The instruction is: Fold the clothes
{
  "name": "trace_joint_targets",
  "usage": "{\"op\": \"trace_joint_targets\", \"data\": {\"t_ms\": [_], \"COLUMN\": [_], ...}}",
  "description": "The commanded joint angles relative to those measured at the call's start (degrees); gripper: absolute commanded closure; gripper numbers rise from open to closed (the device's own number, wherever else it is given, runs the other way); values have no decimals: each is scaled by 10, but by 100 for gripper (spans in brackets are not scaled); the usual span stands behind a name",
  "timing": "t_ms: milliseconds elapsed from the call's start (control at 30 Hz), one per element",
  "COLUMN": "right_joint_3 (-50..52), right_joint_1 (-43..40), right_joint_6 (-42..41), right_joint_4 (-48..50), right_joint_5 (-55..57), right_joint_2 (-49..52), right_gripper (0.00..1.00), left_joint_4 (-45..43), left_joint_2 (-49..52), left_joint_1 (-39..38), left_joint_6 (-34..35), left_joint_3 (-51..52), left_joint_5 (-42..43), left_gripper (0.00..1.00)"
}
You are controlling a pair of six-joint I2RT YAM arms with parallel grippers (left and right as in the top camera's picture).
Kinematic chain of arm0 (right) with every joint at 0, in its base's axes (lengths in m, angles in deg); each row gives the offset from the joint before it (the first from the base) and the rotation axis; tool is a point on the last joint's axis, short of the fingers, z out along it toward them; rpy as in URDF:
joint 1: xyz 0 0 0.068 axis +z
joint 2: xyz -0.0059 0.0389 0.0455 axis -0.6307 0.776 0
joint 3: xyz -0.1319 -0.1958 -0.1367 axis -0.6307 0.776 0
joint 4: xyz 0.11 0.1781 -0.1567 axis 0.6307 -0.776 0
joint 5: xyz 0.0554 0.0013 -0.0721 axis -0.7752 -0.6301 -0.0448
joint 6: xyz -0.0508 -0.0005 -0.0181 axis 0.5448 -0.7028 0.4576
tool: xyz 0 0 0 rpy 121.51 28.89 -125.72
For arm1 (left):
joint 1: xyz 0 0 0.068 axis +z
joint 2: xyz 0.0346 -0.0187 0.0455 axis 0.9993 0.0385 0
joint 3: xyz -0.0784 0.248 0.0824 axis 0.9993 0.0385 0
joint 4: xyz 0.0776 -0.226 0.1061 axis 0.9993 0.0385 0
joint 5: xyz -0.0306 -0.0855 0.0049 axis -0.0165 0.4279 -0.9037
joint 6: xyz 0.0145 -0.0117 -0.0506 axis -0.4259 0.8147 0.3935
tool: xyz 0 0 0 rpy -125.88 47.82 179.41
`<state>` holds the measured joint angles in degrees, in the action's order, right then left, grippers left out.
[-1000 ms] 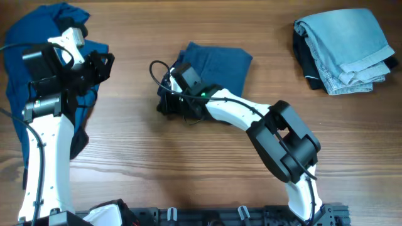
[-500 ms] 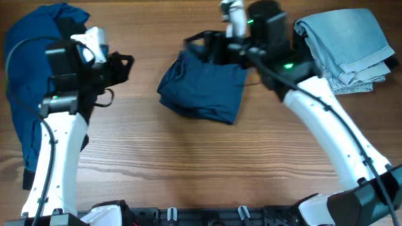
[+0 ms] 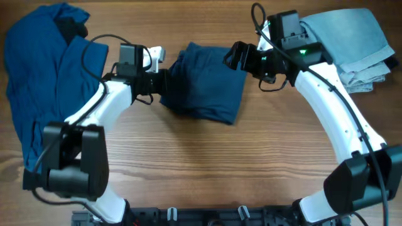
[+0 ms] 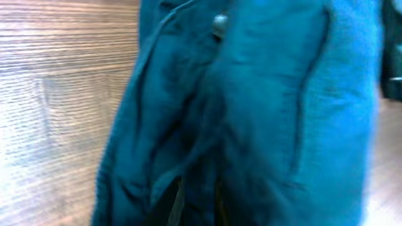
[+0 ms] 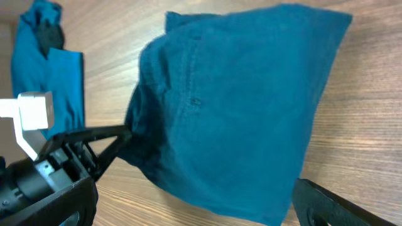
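Both arms are the same build. left arm (image 3: pixel 94 107) and right arm (image 3: pixel 333 107): white tapered link shells, chunky black joint housings (image 3: pixel 69 160). Thin black cables (image 3: pixel 256 19) loop loose off the wrists. Green LED (image 3: pixel 302 52) lit on right wrist. left gripper (image 3: pixel 162 80) and right gripper (image 3: pixel 233 56) are all black with angular fingers. White block (image 3: pixel 154 54) by the left one.

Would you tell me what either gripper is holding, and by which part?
Right gripper: jaws open, nothing held. Left gripper meets the navy shorts' left edge; whether it grips there cannot be told.
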<state>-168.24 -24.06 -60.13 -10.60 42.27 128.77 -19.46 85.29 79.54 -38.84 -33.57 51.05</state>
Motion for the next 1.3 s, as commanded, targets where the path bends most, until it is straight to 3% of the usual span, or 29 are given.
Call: {"op": "trace_joint_targets", "data": {"t_ms": [0, 200, 367, 433, 500, 633, 767, 800, 867, 900, 967, 1267], "right_joint_3": [1, 1, 1, 1, 1, 1, 1, 1, 1, 1, 1, 2], "right_joint_1": [-1, -1, 0, 2, 2, 8, 35, 47, 74, 84, 106, 138], "right_joint_6": [11, 38, 57, 58, 60, 75, 91, 91, 92, 92, 92, 121], "right_joint_4": [0, -20, -38, -38, -37, -29, -33, -37, -43, -43, -48, -82], "right_joint_5": [12, 12, 12, 12, 10, 10, 12, 11, 10, 10, 10, 45], "right_joint_2": [15, 15, 16, 16, 16, 17, 54, 74, 110, 123, 138, 210], "right_gripper": [1, 1, 8, 10, 9, 11, 27, 34, 79, 92, 96, 96], "left_joint_4": [-18, 5, 2, 5, 24, 61, 71, 71, 73, 74, 83, 120], "left_joint_2": [34, 93, 117, 108, 72, -76, -223, -248, -306, -324, -351, -358], "left_joint_1": [-3, -3, -2, 2, 7, 7, 11, 14, 28, 35, 53, 112], "left_joint_6": [-19, -19, -18, 7, 45, 44, 57, 70, 94, 94, 94, 104], "left_joint_3": [-1, -1, -1, -2, -12, -42, -43, -43, -43, -43, -43, -42], "left_joint_5": [-24, -24, -39, -43, -43, -46, -83, -98, -143, -155, -177, -181], "left_gripper": [83, 74, 30, 1, 0, 0, 0, 0, 0, 0, 0, 0]}}
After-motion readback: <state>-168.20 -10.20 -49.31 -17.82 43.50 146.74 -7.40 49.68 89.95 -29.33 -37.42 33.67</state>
